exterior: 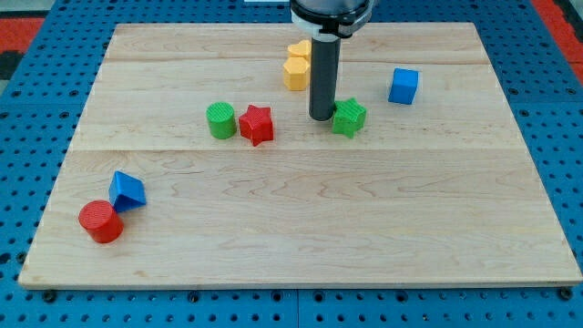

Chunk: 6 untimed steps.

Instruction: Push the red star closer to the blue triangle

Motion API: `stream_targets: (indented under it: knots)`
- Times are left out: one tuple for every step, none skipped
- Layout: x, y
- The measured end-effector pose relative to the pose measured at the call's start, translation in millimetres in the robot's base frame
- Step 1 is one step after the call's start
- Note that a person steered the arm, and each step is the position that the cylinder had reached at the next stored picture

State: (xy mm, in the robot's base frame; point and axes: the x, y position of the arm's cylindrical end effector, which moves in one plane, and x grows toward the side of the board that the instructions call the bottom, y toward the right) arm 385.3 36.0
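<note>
We see a pale wooden board [301, 228] made of joined planks, lying on a blue perforated base [18, 182]. Near the board's centre a red star [257, 124] sits touching a green cylinder [219, 120] at its 9 o'clock. A green star [349, 117] lies at 3 o'clock from the red star, a blue cube [404, 86] at its 2 o'clock. Two yellow blocks [296, 66] huddle toward 12. Toward 8 o'clock, a blue triangle [126, 190] touches a red cylinder [100, 221].
</note>
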Motion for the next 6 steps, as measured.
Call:
stream_targets:
  knots:
    - [2,-51]
    - [6,-78]
    - [53,-131]
    - [85,-168]
    - [90,-119]
    - [142,15]
